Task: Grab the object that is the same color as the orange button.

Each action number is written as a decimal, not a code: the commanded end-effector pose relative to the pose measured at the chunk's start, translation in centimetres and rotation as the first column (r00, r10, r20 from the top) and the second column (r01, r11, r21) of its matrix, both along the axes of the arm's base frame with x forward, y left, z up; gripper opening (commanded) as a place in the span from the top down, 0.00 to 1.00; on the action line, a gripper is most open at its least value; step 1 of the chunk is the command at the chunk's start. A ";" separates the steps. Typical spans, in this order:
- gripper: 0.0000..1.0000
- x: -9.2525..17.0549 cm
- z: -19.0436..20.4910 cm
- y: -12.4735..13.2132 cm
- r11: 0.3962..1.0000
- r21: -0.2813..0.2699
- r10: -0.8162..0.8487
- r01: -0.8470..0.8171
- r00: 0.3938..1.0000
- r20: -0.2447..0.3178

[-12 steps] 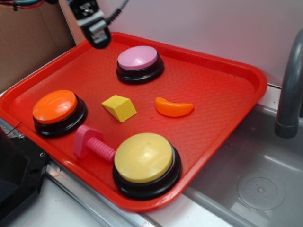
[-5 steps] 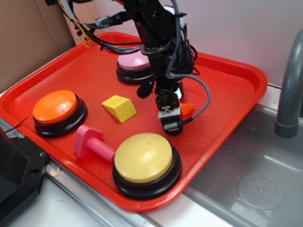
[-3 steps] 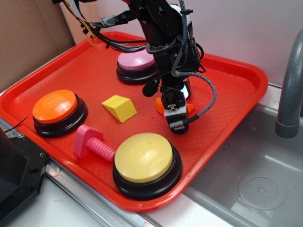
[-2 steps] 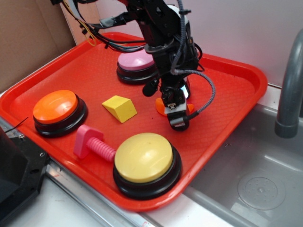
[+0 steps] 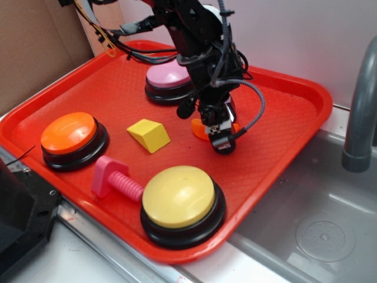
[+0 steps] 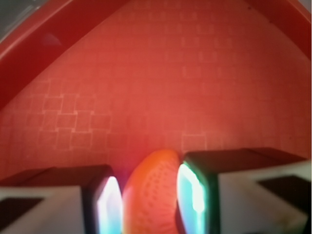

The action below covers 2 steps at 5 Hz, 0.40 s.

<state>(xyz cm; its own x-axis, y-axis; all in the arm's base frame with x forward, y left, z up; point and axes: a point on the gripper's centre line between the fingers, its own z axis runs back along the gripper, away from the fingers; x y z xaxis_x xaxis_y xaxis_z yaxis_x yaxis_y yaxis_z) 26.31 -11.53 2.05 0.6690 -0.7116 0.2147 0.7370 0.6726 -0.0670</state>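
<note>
Since the earliest frame the arm has swung from the tray's far corner down to the middle of the red tray (image 5: 283, 100), and over the last second the gripper (image 5: 217, 132) has settled over the orange crescent (image 5: 197, 127), which now shows only where it peeks out on both sides of the gripper. In the exterior view the crescent lies between the pink-topped button (image 5: 168, 76) and the yellow-topped button (image 5: 179, 197), just right of the yellow wedge (image 5: 148, 134) and well apart from the orange button (image 5: 69, 132) whose colour it matches; the pink bolt (image 5: 115, 180) sits untouched near the front. From here I cannot tell whether the jaws press on it. In the wrist view the crescent (image 6: 151, 195) stands between the two fingers (image 6: 195, 190), the right pad seemingly touching it and the left one just beside it, so the jaws look closed around the piece or nearly so, though blur hides whether the grip is firm. To do this well, I would finish the squeeze before lifting: the piece is glossy and curved and could squirt out. Keep the pads across its thick middle, not a tapered tip, then rise straight up, clear of the wedge.
</note>
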 end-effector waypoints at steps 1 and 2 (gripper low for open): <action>1.00 -1.2 -0.4 -0.3 0.999 0.033 0.024 -0.023 0.999 -0.036; 1.00 -0.9 0.3 -0.1 0.997 0.057 0.054 -0.051 0.997 -0.055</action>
